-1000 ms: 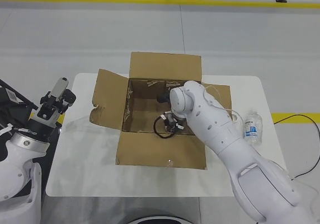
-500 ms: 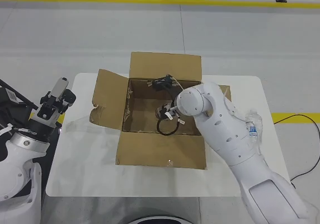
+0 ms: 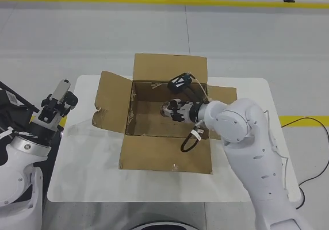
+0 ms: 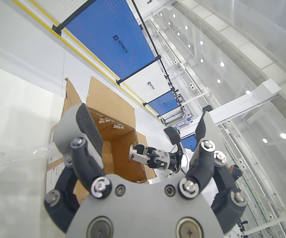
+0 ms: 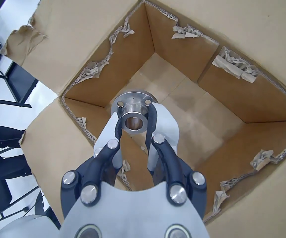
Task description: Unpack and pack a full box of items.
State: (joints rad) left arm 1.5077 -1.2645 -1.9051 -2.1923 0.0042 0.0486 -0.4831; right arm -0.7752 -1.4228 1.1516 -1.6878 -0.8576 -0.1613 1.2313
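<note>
An open cardboard box (image 3: 164, 156) with torn flaps stands in the middle of the white table (image 3: 84, 172). My right gripper (image 5: 134, 122) is shut on a shiny metal flange (image 5: 133, 108), a round disc with a short hollow hub, held up over the box's opening. The top view shows this right gripper (image 3: 167, 108) above the box interior, and the left wrist view shows the flange (image 4: 133, 152) at the tip of the far arm. The box floor (image 5: 195, 110) below looks bare. My left gripper (image 4: 143, 127) is open off the table's left side, left gripper (image 3: 62, 95) pointing upward.
A clear plastic bottle (image 3: 260, 130) lies at the table's right edge. A clear plastic sheet (image 3: 90, 135) lies left of the box. A dark stand and cables (image 3: 3, 103) sit off the table's left side.
The right arm has risen out of the box with the flange and swung its wrist round. The left arm has stayed put.
</note>
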